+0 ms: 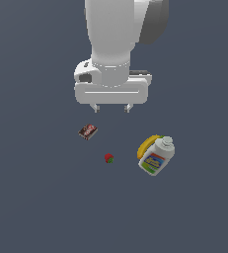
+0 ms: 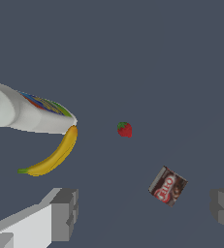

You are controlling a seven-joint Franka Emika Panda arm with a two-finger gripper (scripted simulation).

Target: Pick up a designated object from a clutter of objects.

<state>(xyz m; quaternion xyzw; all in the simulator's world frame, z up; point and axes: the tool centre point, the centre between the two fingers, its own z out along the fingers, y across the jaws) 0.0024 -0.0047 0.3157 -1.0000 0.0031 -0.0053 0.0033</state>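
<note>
The designated object is a tiny red strawberry point(image 1: 108, 158) point(image 2: 124, 129) with a green leafy bit, lying alone on the dark grey floor. The rest of the clutter lies around it: a brown-red flat packet point(image 1: 88, 131) point(image 2: 168, 186), a yellow banana point(image 1: 148, 144) point(image 2: 53, 156) and a white bottle point(image 1: 157, 156) point(image 2: 24, 114) with a blue-yellow label, standing upright beside the banana. My gripper point(image 1: 111, 107) point(image 2: 142, 213) hangs open well above the floor, behind the strawberry in the exterior view, with nothing between its fingers point(image 2: 65, 213).
The banana and bottle are together toward the exterior view's right of the strawberry. The packet sits nearest to the spot under my gripper. The white arm point(image 1: 116, 34) rises out of the top of the exterior view.
</note>
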